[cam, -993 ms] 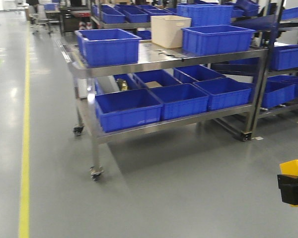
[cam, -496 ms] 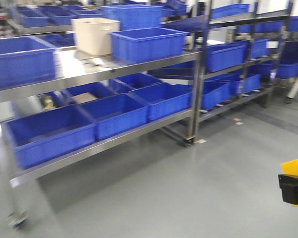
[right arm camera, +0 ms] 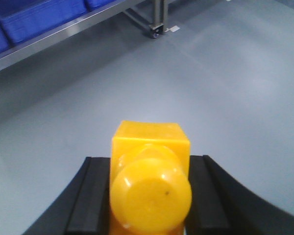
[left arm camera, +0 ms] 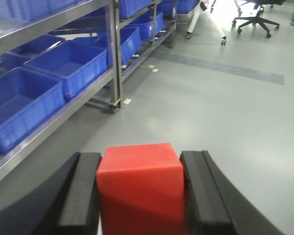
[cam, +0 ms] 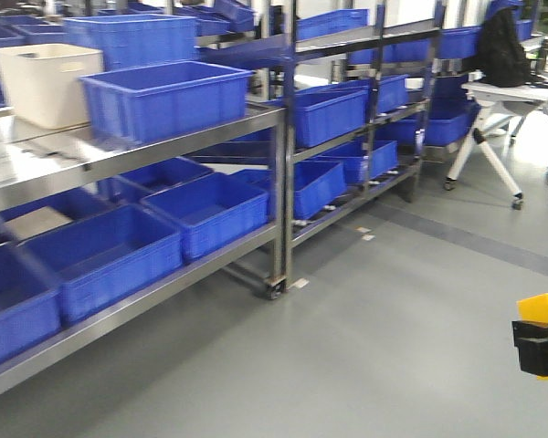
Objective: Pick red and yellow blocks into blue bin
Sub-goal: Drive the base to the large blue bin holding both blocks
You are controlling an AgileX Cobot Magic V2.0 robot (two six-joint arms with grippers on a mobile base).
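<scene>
Now, left gripper (left arm camera: 139, 193) clamped on red block (left arm camera: 139, 176), right gripper (right arm camera: 149, 193) clamped on yellow block (right arm camera: 150, 142), the latter right of steel rack (cam: 278, 182) holding blue crates (cam: 164, 96)

Grey floor (cam: 393, 347) with a soft sheen; steel racks (cam: 279, 182) run along the left, loaded with blue crates (cam: 164, 100); white table (cam: 521, 91) and office chair (left arm camera: 256, 20) far right.

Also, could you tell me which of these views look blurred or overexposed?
Front view: the shelving at left is smeared, its steel top glaring. Left wrist view: the red block is crisp, the floor near the chairs blown out. Right wrist view: the yellow block looks soft.
</scene>
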